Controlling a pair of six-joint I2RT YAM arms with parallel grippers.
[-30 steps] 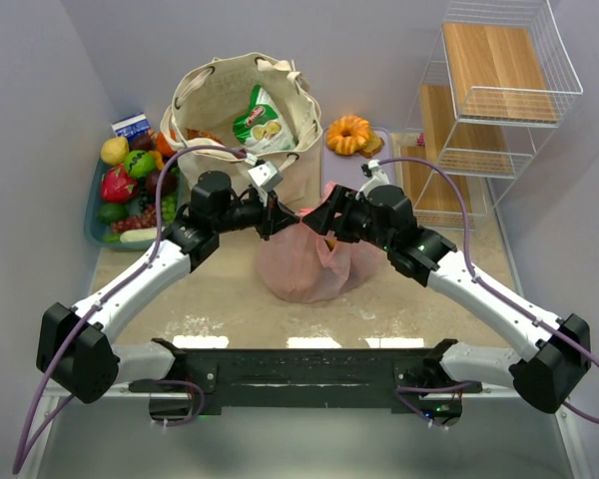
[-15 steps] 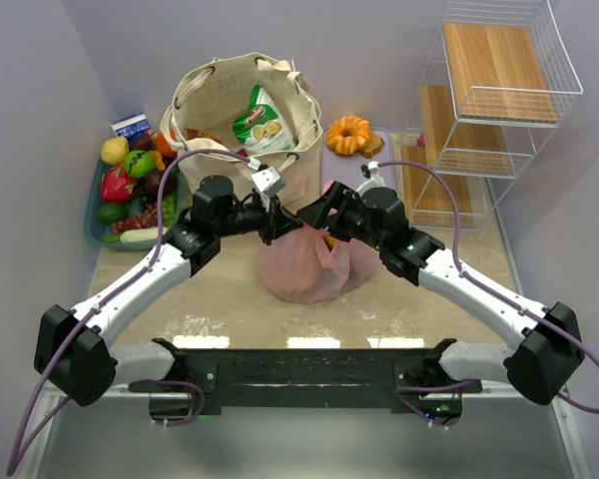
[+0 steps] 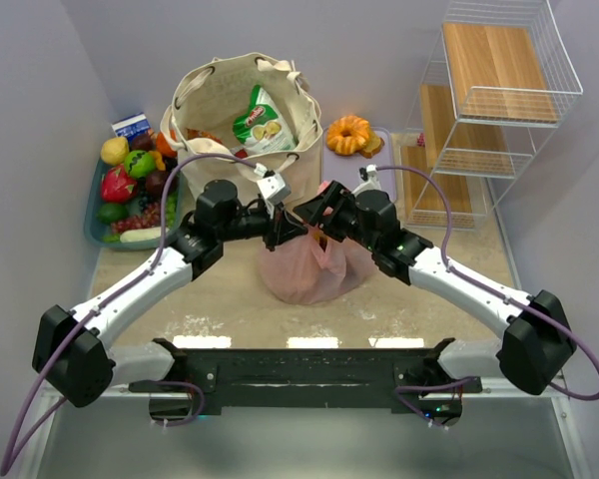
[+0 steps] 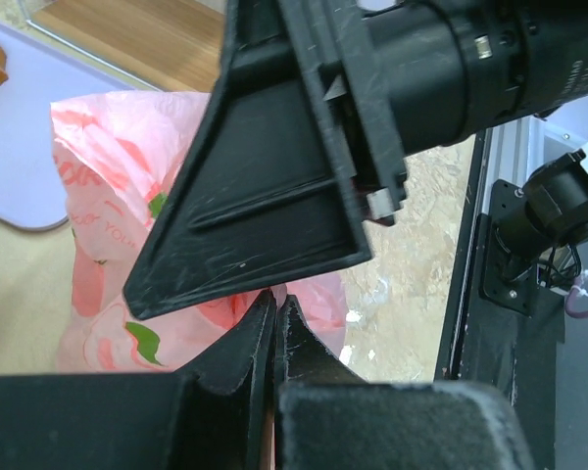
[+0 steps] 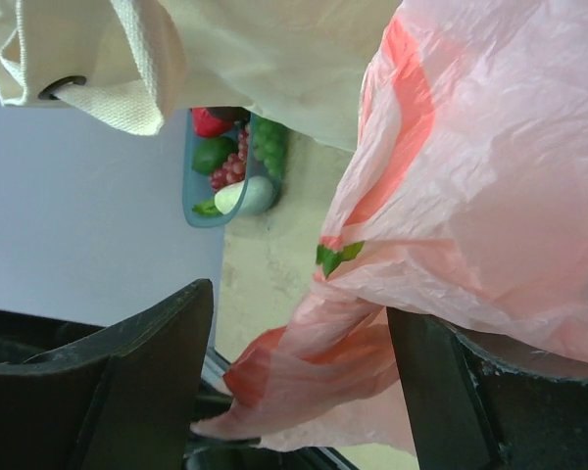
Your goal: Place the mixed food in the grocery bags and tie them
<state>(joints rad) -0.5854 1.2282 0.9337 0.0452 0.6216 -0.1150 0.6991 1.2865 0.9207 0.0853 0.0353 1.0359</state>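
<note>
Our left end effector [image 4: 274, 338] is pressed together on a strand of the pink bag [image 3: 304, 267]. Our right end effector [image 5: 299, 313] is spread, with pink film in its gap. The bag sits in the middle of the table [image 3: 210, 299], just before the canvas tote [image 3: 230, 100] at the far edge. We judge that uneven pulling could slip or tear the film and spoil the knot.

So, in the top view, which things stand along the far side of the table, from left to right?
From the left: fruit tray → canvas tote → orange ring cake → wire shelf rack.
</note>
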